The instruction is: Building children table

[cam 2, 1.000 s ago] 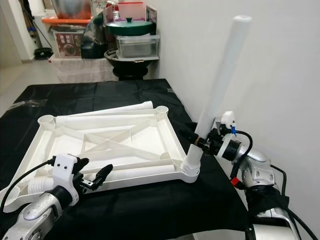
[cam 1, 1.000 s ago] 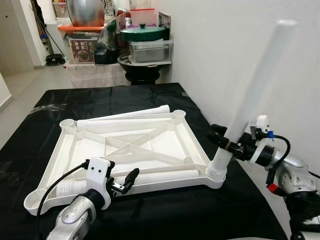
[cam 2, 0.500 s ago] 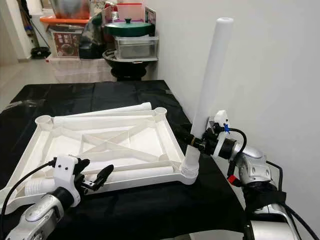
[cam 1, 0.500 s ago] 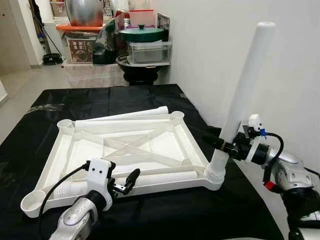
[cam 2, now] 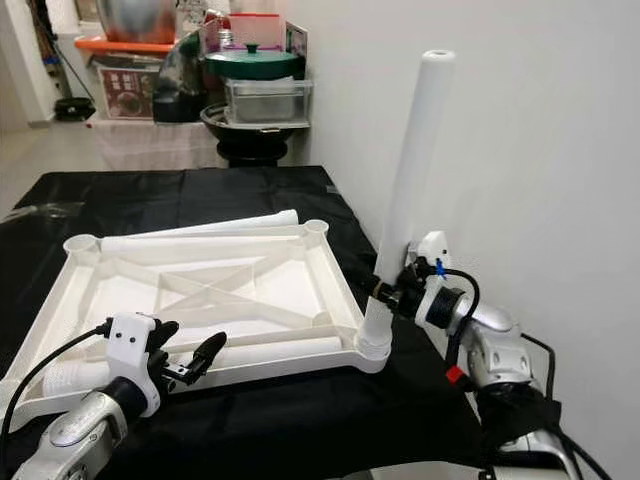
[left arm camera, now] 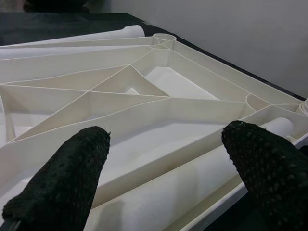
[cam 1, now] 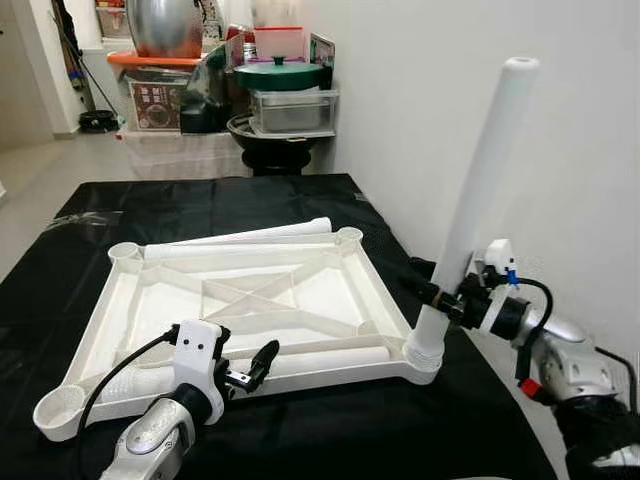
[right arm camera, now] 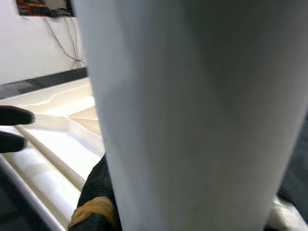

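Note:
A white children's table top (cam 1: 388,296) lies upside down on the black cloth. One white leg (cam 1: 482,185) stands almost upright in its near right corner socket (cam 1: 423,352). My right gripper (cam 1: 441,297) is shut on this leg low down, just above the socket; the leg (right arm camera: 192,115) shows close up in the right wrist view. My left gripper (cam 1: 258,366) is open at the top's near edge, above a loose leg (cam 1: 325,359) lying along the front rim. Its black fingers (left arm camera: 62,183) straddle that leg (left arm camera: 192,190) without touching it. Another leg (cam 1: 250,232) lies along the far rim.
The white wall rises close on the right, next to the table's right edge. Behind the table stand a green-lidded pot (cam 1: 280,74), a metal container (cam 1: 293,108) and boxes (cam 1: 157,100). The near left corner socket (cam 1: 57,413) holds no leg. Black cloth (cam 1: 200,200) covers the table.
The upright leg has swung from leaning right toward vertical in its socket, with my right gripper still on it. The camera has shifted a little. The left gripper has stayed put.

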You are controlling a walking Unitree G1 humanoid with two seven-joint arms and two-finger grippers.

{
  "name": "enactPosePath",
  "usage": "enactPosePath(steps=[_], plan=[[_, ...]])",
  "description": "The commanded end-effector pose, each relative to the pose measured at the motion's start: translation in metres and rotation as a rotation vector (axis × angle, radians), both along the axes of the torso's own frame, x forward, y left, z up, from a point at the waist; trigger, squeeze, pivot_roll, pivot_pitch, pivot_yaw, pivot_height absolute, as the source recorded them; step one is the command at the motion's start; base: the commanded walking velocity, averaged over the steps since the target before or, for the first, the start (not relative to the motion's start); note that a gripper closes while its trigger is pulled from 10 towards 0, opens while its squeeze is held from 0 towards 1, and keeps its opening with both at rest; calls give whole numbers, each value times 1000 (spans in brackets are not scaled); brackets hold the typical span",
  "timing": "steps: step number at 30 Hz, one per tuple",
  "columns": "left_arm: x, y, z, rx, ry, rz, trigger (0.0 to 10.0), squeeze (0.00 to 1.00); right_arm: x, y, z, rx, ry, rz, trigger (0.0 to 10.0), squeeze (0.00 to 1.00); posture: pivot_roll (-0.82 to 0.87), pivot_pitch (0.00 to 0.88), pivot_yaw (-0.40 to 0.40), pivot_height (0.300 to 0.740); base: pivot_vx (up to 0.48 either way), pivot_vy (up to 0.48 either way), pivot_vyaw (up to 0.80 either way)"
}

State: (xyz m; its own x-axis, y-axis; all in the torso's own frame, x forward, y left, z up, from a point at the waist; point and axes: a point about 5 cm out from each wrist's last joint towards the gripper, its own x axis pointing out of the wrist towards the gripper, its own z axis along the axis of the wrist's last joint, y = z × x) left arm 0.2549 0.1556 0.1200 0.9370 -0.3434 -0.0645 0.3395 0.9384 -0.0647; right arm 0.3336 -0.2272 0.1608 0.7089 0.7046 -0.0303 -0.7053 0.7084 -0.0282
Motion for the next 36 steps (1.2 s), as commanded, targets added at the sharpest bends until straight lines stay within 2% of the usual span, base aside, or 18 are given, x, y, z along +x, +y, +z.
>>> enactPosePath(steps=[1,2,3,5,7,17,18,20,23,28,31,33,34,36], plan=[[-1,-2,-3,-1,13,-3,10000,0,-16,1,-59,-88,276,-53,0,0,35,0,-36,740,0,0,0],[-1,-1,-3,-2,15,0,10000,0,-16,0,-64,-128,301,-137,0,0,32,0,-37,740,0,0,0],[-1,-1,-4,-2,15,3,10000,0,-15,0,-66,-127,327,-187,0,0,31,0,-38,740,0,0,0],[-1,-1,-4,-3,15,4,10000,0,-15,0,-67,-124,342,-215,0,0,31,0,-38,740,0,0,0],[0,0,-4,-10,18,10,10000,0,-14,0,-69,-55,375,-310,0,0,27,0,-40,740,0,0,0],[0,0,-6,-12,20,16,10000,0,-20,-1,-79,-19,380,-483,0,0,24,0,-46,740,0,0,0],[0,1,-6,-10,20,21,10000,0,-24,2,-81,-13,388,-563,0,0,20,0,-43,740,0,0,0],[0,1,-6,-9,20,23,10000,0,-27,4,-83,-20,393,-595,0,0,20,0,-43,740,0,0,0],[1,1,-6,-9,18,24,10000,0,-32,13,-85,-58,390,-606,0,0,16,0,-44,740,0,0,0],[2,0,-6,-10,18,26,10000,0,-36,20,-88,-92,402,-609,0,0,10,0,-48,740,0,0,0],[2,-1,-7,-11,17,29,10000,0,-37,19,-89,-78,420,-681,0,0,10,0,-55,740,0,0,0],[3,-1,-7,-14,16,34,10000,0,-36,14,-88,-54,425,-803,0,0,12,0,-58,740,0,0,0],[3,-1,-7,-14,16,34,10000,0,-36,14,-88,-54,425,-803,0,0,12,0,-58,740,0,0,0],[3,-1,-7,-16,15,39,10000,0,-38,11,-86,-48,422,-882,0,0,13,0,-68,740,0,0,0]])
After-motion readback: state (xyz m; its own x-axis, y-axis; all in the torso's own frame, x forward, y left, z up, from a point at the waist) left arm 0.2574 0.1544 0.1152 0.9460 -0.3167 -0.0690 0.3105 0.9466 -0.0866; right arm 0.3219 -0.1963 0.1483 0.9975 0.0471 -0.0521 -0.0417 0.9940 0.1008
